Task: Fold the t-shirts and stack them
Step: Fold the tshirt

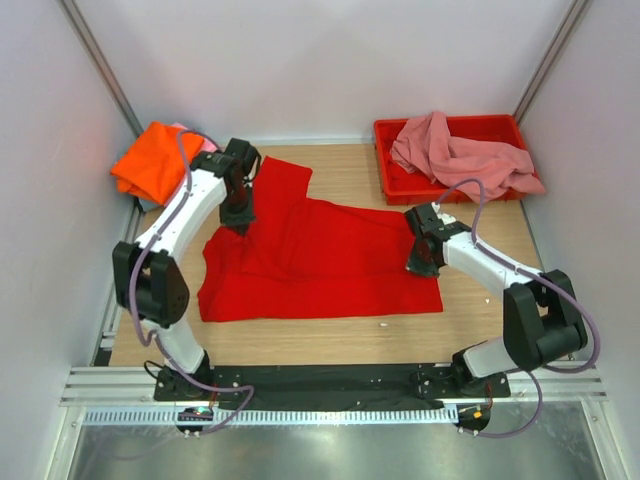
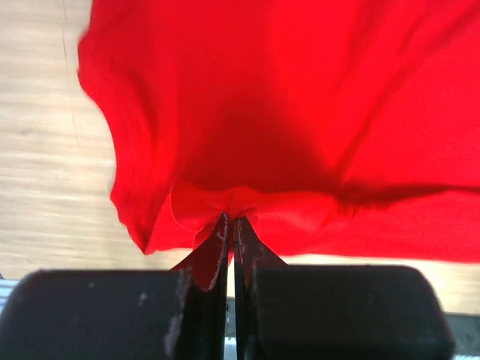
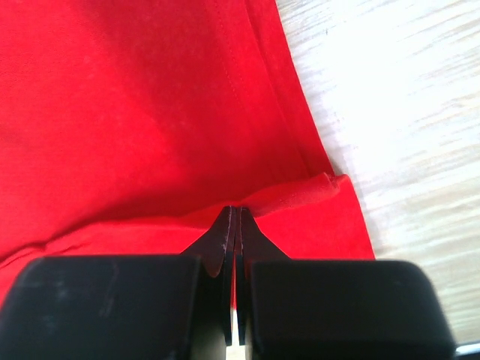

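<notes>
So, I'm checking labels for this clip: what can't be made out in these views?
Top view: pinch points of left gripper and right gripper, hidden under their own wrists.
Top view: orange t-shirt, partly behind the left arm.
Top view: tray floor, covered by the dusty pink t-shirt.
Wrist views: red t-shirt fills both; its outline is cut off.

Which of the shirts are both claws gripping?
The bright red t-shirt spread mid-table: left claw and right claw pinch its edges. The orange shirt and pink shirt lie untouched.

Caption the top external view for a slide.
Left gripper and right gripper pinch opposite sides of the red t-shirt; pink shirt lies in the tray.
</notes>
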